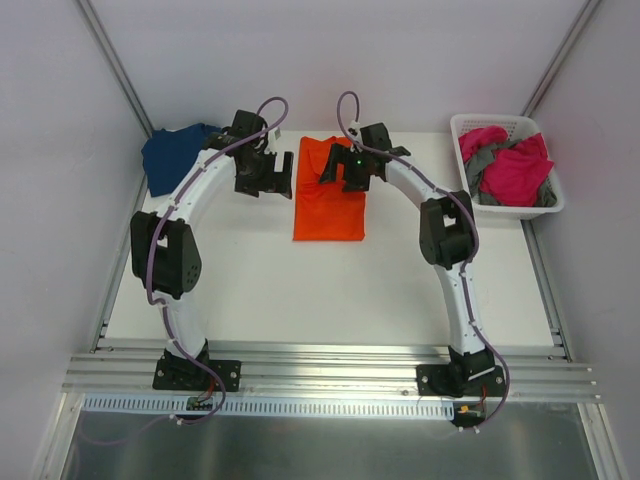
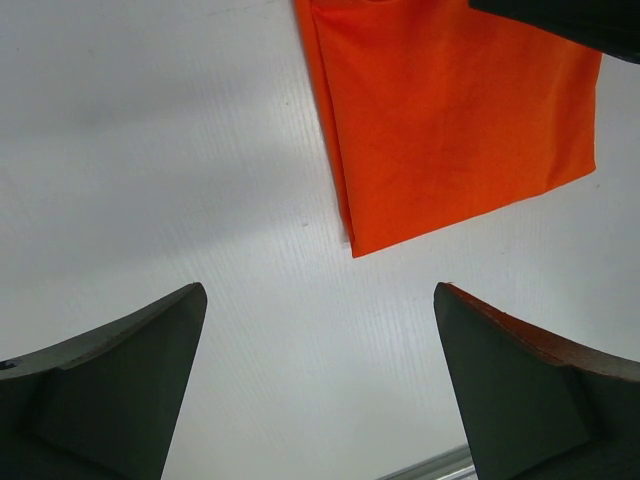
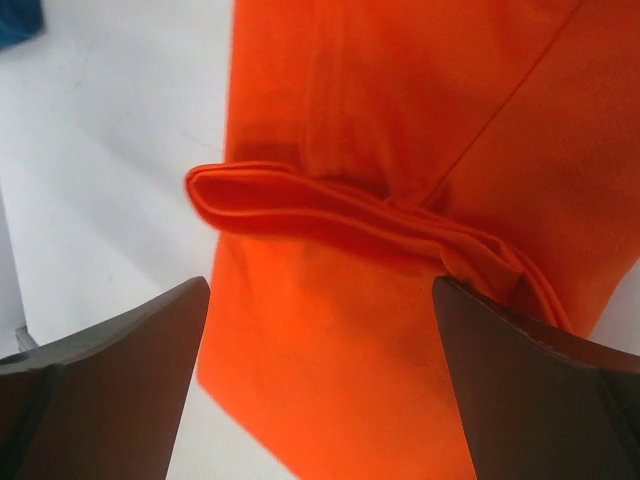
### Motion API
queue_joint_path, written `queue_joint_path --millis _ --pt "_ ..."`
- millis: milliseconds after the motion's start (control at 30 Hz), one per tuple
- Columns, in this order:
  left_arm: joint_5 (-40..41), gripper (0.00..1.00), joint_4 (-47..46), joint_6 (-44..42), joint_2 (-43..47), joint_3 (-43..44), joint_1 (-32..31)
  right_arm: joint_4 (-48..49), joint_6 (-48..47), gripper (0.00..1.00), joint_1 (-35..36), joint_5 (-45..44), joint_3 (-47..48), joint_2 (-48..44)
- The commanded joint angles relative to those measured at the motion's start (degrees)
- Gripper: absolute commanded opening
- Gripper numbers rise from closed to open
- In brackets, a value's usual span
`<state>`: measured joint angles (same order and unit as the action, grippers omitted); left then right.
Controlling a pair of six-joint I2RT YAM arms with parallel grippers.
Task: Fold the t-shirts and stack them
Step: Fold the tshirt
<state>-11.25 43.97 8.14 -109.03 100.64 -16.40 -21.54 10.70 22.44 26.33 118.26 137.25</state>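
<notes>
An orange t-shirt (image 1: 328,205) lies flat as a long folded rectangle at the table's middle back. Above its upper part hovers my right gripper (image 1: 345,172), open and empty. In the right wrist view the orange t-shirt (image 3: 400,120) shows a raised fold across it, just beyond the fingertips. My left gripper (image 1: 268,178) is open over bare table just left of the shirt; the left wrist view has the orange t-shirt (image 2: 450,110) at upper right. A navy t-shirt (image 1: 175,155) lies folded at back left. Pink and grey t-shirts (image 1: 512,165) fill the basket.
A white slotted basket (image 1: 470,124) stands at the back right corner. Grey walls close in on the left and right. An aluminium rail (image 1: 330,370) carrying both arm bases runs along the near edge.
</notes>
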Motion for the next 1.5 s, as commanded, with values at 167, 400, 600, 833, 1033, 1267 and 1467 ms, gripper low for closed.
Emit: queue_joint_path --millis 167,400,600,833,1033,1267,1467 --pt "1.4 0.99 0.6 -0.7 4.6 -1.3 0.4 1.6 0.7 1.0 -0.2 -4.9 5.3 4.7" --pt "1.2 0.99 0.5 -0.6 5.1 -2.6 0.3 3.3 -0.7 1.0 -0.6 -5.9 10.0 5.5" --pt "1.8 0.99 0.5 -0.8 5.7 -1.8 0.3 4.0 -0.6 1.0 -0.2 -3.3 7.2 -1.2" --pt "4.4 0.99 0.5 -2.1 5.9 2.4 0.3 2.6 0.6 1.0 1.4 -1.5 -0.2 -6.2" --pt "5.2 0.99 0.5 -2.6 6.6 2.7 0.4 0.3 0.6 0.97 3.4 -0.9 -2.5 -2.9" --pt "3.8 0.99 0.7 -1.9 8.0 2.5 1.5 -1.4 2.2 0.97 5.4 0.0 -5.3 0.6" --pt "2.7 0.99 0.7 -1.6 8.7 3.9 4.2 -1.8 6.0 0.97 7.1 2.6 -20.6 -5.7"
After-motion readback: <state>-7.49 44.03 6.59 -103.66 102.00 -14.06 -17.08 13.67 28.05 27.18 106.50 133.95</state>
